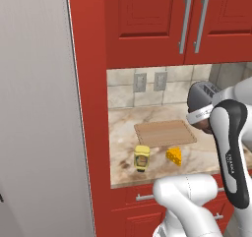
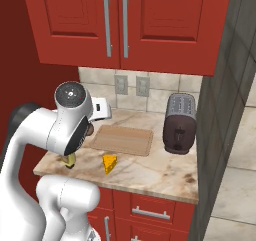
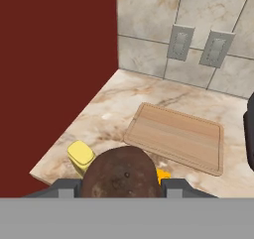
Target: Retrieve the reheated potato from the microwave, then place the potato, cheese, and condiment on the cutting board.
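Potato (image 3: 123, 173) clamped between the fingers (image 3: 69, 188), filling the gap from one pad to the other, raised above the table (image 3: 149, 96). Cutting board (image 3: 174, 137) flat beyond it, bare. Condiment (image 3: 81, 156) and cheese (image 1: 173, 156) standing on the table just beside the board's near edge.

Flanking base views, shared counter (image 1: 123, 128)
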Controlling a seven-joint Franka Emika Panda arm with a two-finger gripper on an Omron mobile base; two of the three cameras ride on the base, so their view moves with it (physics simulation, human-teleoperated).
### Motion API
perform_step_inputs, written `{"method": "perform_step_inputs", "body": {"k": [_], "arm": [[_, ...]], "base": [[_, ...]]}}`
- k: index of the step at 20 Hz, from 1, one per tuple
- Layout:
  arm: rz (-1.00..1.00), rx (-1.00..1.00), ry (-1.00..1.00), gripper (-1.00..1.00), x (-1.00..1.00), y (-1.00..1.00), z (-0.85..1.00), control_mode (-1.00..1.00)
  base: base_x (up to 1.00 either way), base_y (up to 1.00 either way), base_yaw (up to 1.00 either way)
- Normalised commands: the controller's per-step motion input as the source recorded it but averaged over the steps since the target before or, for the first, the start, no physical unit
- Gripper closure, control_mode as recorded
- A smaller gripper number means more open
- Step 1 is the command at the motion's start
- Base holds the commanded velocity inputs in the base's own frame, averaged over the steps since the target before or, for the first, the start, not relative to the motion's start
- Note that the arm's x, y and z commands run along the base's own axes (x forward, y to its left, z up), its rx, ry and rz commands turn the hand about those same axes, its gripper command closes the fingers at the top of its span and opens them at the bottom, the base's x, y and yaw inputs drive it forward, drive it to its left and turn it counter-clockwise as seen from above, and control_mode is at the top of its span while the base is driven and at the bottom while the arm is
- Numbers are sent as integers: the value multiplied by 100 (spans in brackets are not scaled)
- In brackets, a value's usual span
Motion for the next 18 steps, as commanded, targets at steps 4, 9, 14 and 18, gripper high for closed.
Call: {"method": "perform_step_inputs", "body": {"k": [4, 9, 14, 18], "arm": [[0, 0, 0, 100, 0, 0, 0, -100], [0, 0, 1, 100, 3, 0, -1, -100], [0, 0, 6, 100, 33, 0, -8, -100], [1, 0, 9, 100, 52, 0, -16, -100]], "base": [[0, 0, 0], [0, 0, 0], [0, 0, 0], [0, 0, 0]]}}
